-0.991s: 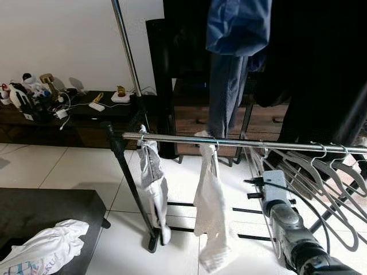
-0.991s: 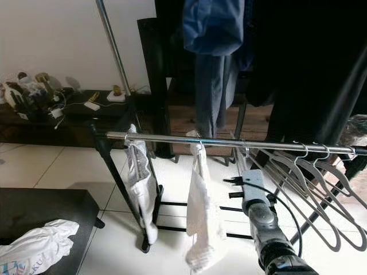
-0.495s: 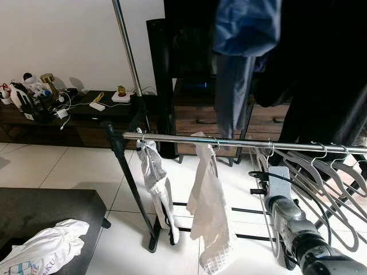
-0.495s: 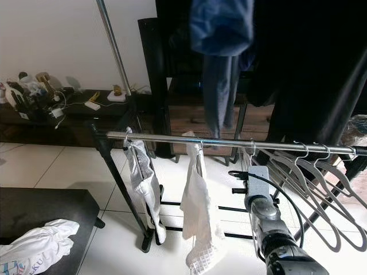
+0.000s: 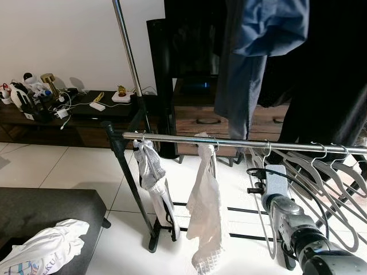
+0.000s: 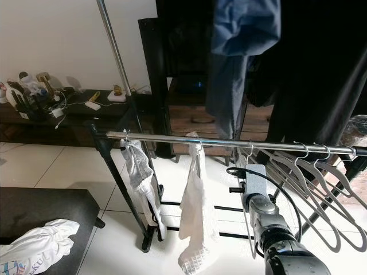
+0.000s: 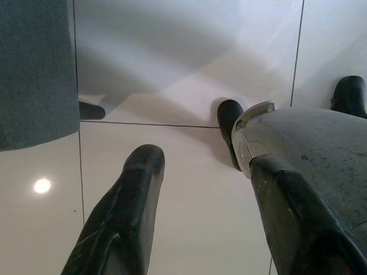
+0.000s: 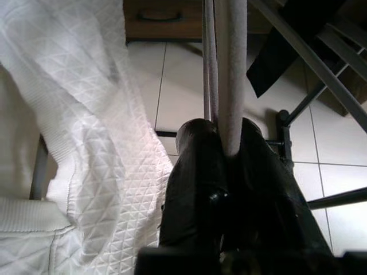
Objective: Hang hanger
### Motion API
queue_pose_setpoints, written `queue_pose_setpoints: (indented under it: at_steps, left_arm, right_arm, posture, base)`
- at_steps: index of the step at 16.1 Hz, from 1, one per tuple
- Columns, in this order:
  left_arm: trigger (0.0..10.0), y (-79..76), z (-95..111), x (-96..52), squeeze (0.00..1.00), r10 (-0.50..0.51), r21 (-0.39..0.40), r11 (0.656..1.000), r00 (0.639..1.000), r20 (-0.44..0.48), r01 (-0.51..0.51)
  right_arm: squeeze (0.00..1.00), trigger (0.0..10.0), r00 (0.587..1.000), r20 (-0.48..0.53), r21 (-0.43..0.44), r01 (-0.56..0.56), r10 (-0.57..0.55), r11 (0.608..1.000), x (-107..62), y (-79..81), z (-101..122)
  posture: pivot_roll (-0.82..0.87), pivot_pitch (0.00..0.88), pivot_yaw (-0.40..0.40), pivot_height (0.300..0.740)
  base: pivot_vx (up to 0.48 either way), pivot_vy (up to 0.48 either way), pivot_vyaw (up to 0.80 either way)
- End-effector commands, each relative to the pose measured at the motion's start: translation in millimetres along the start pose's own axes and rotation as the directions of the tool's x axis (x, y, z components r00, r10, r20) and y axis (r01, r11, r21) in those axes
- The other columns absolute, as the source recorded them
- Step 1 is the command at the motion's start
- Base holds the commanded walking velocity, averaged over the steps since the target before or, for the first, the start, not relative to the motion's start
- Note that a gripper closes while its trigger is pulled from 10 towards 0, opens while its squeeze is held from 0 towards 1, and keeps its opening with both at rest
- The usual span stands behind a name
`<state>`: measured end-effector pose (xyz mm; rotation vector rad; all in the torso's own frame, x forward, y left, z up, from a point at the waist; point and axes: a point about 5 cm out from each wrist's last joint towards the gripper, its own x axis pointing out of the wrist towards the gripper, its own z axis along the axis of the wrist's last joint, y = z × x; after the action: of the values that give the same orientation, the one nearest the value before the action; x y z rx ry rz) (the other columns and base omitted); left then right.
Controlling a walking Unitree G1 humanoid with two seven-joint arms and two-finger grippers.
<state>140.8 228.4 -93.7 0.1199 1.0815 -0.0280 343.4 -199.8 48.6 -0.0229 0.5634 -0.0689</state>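
From the head views, a long chrome clothes rail [image 5: 229, 141] runs left to right, with a white quilted garment [image 5: 205, 217] hanging near its middle and a row of bare grey hangers [image 5: 321, 183] bunched at the right. The thin grey wire-shaped hanger [image 5: 265, 200] hangs just right of the garment, its hook at the rail, with the right gripper [image 6: 250, 197] raised to it. In the right wrist view the right gripper's fingers [image 8: 198, 172] are clamped tight on the hanger's grey bar [image 8: 229, 74]. It looks light, stiff and smooth, so a grip on the straight bar suits. In the left wrist view the left gripper [image 7: 206, 189] hangs idle over pale floor tiles [image 7: 172, 69], fingers spread, holding nothing.
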Motion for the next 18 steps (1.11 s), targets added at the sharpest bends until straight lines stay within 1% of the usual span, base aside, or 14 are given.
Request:
queue_pose_setpoints:
  at_steps: [1,3,4,5,10,12,13,14,15,16,17,18]
  left_arm:
    - [10.0,1.5,-7.3,-1.3,0.0,0.002,0.005,1.0,1.0,-0.029,-0.002]
    - [10.0,1.4,-7.3,-1.3,0.0,0.001,0.005,1.0,1.0,-0.029,-0.001]
    - [10.0,1.5,-7.4,-1.3,0.0,0.001,0.005,1.0,1.0,-0.029,-0.001]
    - [10.0,1.7,-7.6,-1.4,0.0,0.001,0.005,1.0,1.0,-0.03,-0.001]
    - [10.0,2.0,-8.3,-1.6,0.0,-0.001,0.009,1.0,0.999,-0.033,0.001]
    - [10.0,1.9,-8.2,-1.6,0.0,-0.002,0.009,1.0,0.999,-0.032,0.002]
    - [10.0,1.9,-8.4,-1.6,0.0,-0.003,0.01,1.0,0.999,-0.033,0.003]
    - [10.0,1.8,-8.5,-1.6,0.0,-0.003,0.01,1.0,0.999,-0.033,0.003]
    - [10.0,1.8,-8.5,-1.6,0.0,-0.003,0.01,1.0,0.999,-0.033,0.003]
    - [10.0,1.7,-8.8,-1.6,0.0,-0.003,0.009,1.0,0.999,-0.033,0.004]
    - [10.0,1.7,-9.1,-1.7,0.0,-0.004,0.008,1.0,0.999,-0.033,0.004]
    - [10.0,1.3,-9.8,-1.8,0.0,-0.006,0.008,1.0,0.999,-0.035,0.007]
  right_arm:
    - [0.0,10.0,0.995,-0.099,-0.009,-0.018,0.017,1.0,-1.0,4.2,-19.3]
    - [0.0,10.0,0.989,-0.144,-0.009,-0.035,0.033,0.999,-2.0,7.3,-28.7]
    - [0.53,10.0,0.989,-0.142,-0.006,-0.039,0.038,0.999,-2.0,8.1,-29.1]
    - [1.0,10.0,0.989,-0.142,-0.003,-0.045,0.045,0.999,-2.1,9.2,-29.9]
    - [1.0,10.0,0.991,-0.131,-0.007,-0.044,0.042,0.999,-2.5,9.9,-32.0]
    - [1.0,10.0,0.995,-0.089,-0.011,-0.039,0.038,0.999,-2.1,9.0,-28.0]
    - [1.0,10.0,0.998,-0.046,-0.022,-0.034,0.033,0.999,-1.8,8.4,-22.8]
    - [0.77,10.0,0.999,0.011,-0.032,-0.035,0.035,0.999,-1.7,8.7,-15.8]
    - [0.23,10.0,0.998,0.04,-0.027,-0.041,0.042,0.999,-1.9,9.3,-13.0]
    - [0.0,10.0,0.997,0.062,-0.021,-0.044,0.045,0.999,-2.3,9.0,-11.9]
    - [0.0,10.0,0.995,0.087,-0.019,-0.047,0.049,0.999,-3.4,8.3,-12.9]
    - [0.0,10.0,0.986,0.16,-0.008,-0.042,0.043,0.999,-8.5,3.6,-19.1]
  posture:
    - [-0.01,0.063,0.004,0.74]
    - [0.0,0.065,0.003,0.74]
    - [0.0,0.065,0.004,0.74]
    - [0.0,0.066,0.004,0.74]
    - [-0.01,0.07,0.005,0.74]
    - [-0.01,0.07,0.005,0.74]
    - [-0.01,0.07,0.005,0.74]
    - [-0.01,0.072,0.005,0.74]
    - [-0.01,0.072,0.005,0.74]
    - [-0.01,0.073,0.002,0.74]
    - [-0.01,0.076,0.001,0.74]
    - [-0.01,0.078,-0.001,0.74]
  base:
    - [0.0,0.0,0.0]
    - [0.0,0.0,0.0]
    - [0.0,0.0,0.0]
    - [0.0,0.0,0.0]
    - [0.0,0.0,0.0]
    - [0.0,0.0,0.0]
    - [0.0,0.0,0.0]
    - [0.0,0.0,0.0]
    - [0.0,0.0,0.0]
    - [0.0,0.0,0.0]
    - [0.0,0.0,0.0]
    - [0.0,0.0,0.0]
